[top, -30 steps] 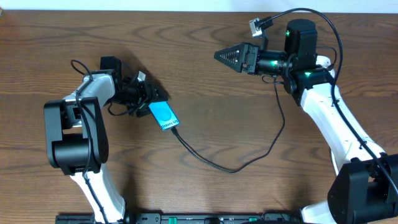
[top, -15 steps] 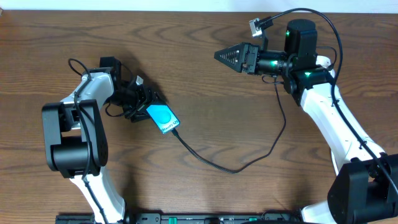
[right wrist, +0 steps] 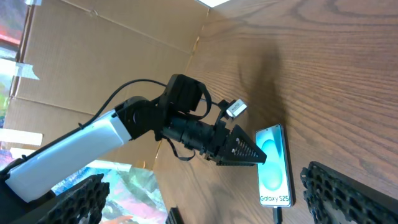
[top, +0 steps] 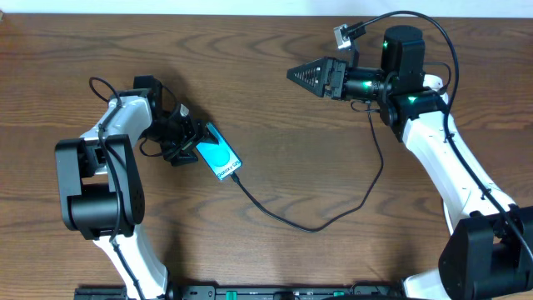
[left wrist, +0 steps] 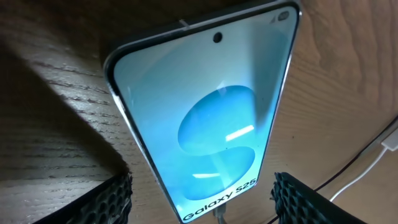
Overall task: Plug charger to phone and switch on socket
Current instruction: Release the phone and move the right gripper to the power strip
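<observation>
— Two arms are reaching over the wooden table [top: 266, 33]; where is the phone [top: 219, 152] lying?
— It is lying flat and screen-up, left of the table's middle, nearer the left edge than the right, its blue screen glowing.
— What is the left gripper [top: 191, 143] doing?
— It is pointing at the phone's far short end from the left, its fingers [left wrist: 115, 199] standing apart and clamping nothing; whether a tip is touching the phone's rim is not showing.
— And the charger [top: 316, 227]?
— Its thin black cable is meeting the phone's end nearest the edge where the arms are standing, then sagging toward that edge and rising toward the right arm. Whether the plug is sitting fully home is not showing.
— The right gripper [top: 293, 75]?
— It is hanging above the table toward the far edge, just right of the middle, well apart from the phone, jaws spread wide and carrying nothing.
</observation>
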